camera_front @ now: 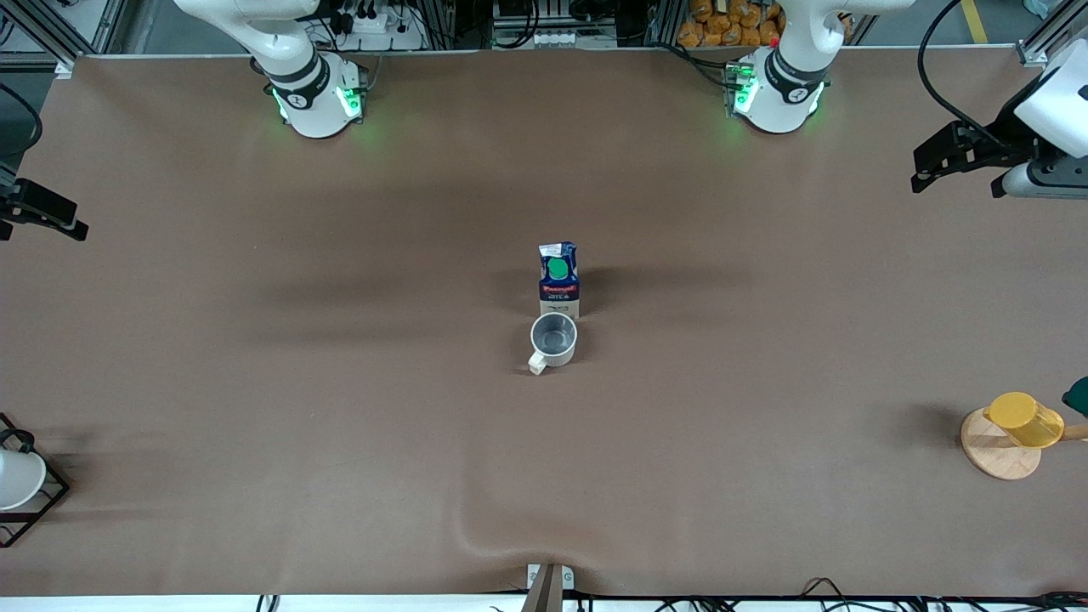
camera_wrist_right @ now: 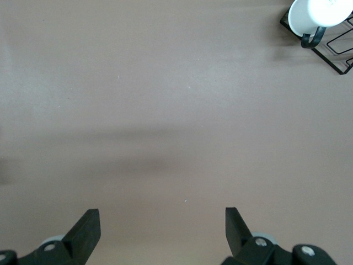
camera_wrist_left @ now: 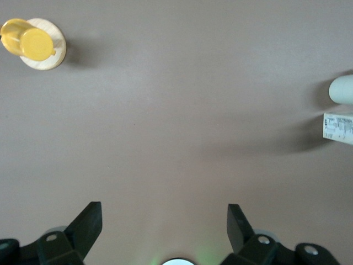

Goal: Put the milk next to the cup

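The milk (camera_front: 558, 280), a dark blue carton with a green cap, stands upright at the table's middle. The cup (camera_front: 553, 340), off-white with a grey inside, stands right beside it, nearer to the front camera, its handle pointing toward that camera. Both show at the edge of the left wrist view, the milk (camera_wrist_left: 338, 127) and the cup (camera_wrist_left: 342, 89). My left gripper (camera_front: 931, 170) is open and empty, up over the left arm's end of the table; it also shows in its wrist view (camera_wrist_left: 164, 221). My right gripper (camera_front: 51, 219) is open and empty over the right arm's end, also in its wrist view (camera_wrist_right: 160, 226).
A yellow cup (camera_front: 1025, 419) hangs on a wooden mug stand at the left arm's end, near the front camera. A white cup (camera_front: 15, 478) sits in a black wire rack (camera_front: 47, 501) at the right arm's end. A fold in the brown cloth (camera_front: 476, 535) lies near the front edge.
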Robot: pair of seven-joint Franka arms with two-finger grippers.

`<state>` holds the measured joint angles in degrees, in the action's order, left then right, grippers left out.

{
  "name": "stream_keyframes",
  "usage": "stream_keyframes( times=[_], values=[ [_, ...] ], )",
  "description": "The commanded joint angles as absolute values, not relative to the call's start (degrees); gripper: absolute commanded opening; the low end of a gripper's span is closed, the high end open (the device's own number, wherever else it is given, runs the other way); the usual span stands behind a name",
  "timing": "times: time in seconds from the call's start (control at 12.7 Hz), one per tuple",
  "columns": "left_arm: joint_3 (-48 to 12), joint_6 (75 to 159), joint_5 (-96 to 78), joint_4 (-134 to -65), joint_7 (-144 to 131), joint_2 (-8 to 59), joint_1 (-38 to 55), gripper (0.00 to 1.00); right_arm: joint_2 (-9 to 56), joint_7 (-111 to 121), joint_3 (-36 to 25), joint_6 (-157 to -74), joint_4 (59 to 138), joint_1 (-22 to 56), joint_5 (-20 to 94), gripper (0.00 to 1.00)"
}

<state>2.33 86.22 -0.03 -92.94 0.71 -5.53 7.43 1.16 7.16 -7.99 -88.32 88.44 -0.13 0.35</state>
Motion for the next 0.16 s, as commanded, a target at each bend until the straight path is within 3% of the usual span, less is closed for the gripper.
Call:
stream_keyframes(
  times=[0.0, 0.08],
  values=[
    [2.20, 85.69, 0.97, -91.58, 3.07, -4.83, 6.86, 1.00, 1.41, 7.30, -8.09, -87.28, 87.36, 0.87, 0.18, 1.00],
    [2.46, 85.69, 0.97, -91.67, 3.60, -4.92, 6.59, 1.00, 1.32, 7.29, -8.09, -87.19, 87.36, 1.14, 0.18, 1.00]
  ],
)
